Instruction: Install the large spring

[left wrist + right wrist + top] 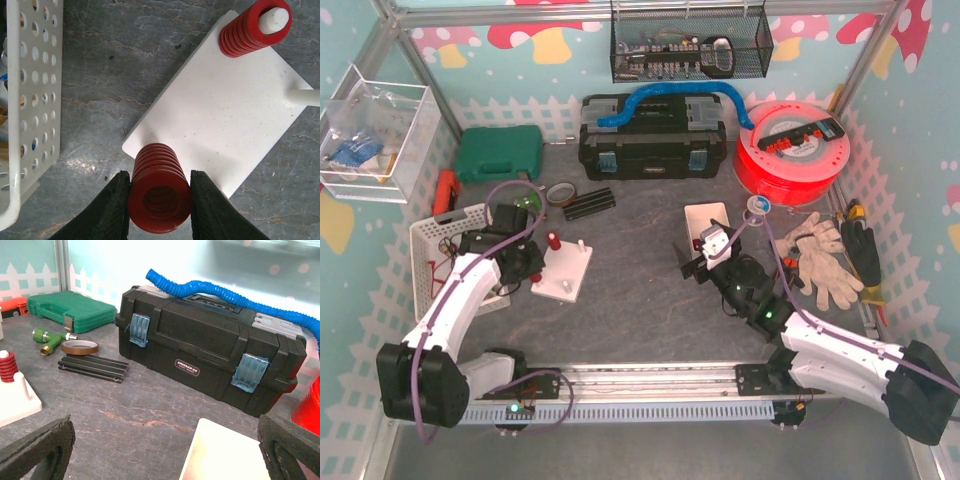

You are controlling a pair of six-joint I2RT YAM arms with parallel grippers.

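I have the large spring (159,189) pinched crosswise between the left gripper's (161,177) jaws, which press on its two sides, and it hangs just over the near-left corner of the white plate (215,115) lying on the surface (115,55). So the pick looks done and the seating is not. At the far end of the plate another red spring (245,30) already sits around its peg, with the white peg tip poking out of the top. A bare peg (302,97) stands beside it, and I judge my spring belongs on the peg at the near-left corner. What I think is left is to let go of the spring here, over that peg. The right gripper (165,447) hovers over the surface on the right with its jaws spread wide and nothing between them. As for containers, the perforated white basket (30,100) sits just left of the plate with some clutter inside that I cannot make out. A clear box (375,130) on the left wall holds something blue. The wire basket (690,45) on the far wall holds assorted small hardware. The black toolbox (210,350) and the green case (70,310) are both latched shut. I cannot tell what is in the small white tray (225,455) by the right gripper.
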